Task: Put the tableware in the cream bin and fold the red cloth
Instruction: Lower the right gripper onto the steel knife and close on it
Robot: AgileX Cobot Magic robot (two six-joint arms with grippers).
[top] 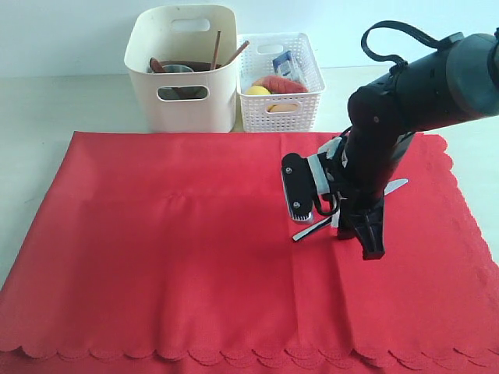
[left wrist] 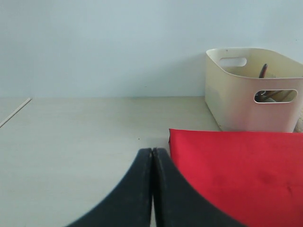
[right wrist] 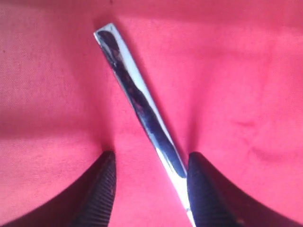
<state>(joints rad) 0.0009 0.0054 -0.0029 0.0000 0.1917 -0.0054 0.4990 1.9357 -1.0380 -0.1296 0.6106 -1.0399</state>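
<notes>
Your right gripper (right wrist: 150, 158) stands with its jaws apart, one on each side of the metal knife (right wrist: 137, 99), nothing gripped yet. That knife lies on the red cloth (top: 171, 257), the only tableware you can see outside the cream bin (top: 183, 109), which already holds wooden handles. Your left gripper (left wrist: 152, 156) is closed and empty, by the cloth's corner. Left, as I judge it: bin the knife, fold the flat cloth. Count: one knife, one cloth, two containers, the second a white basket (top: 281, 113) of food.
</notes>
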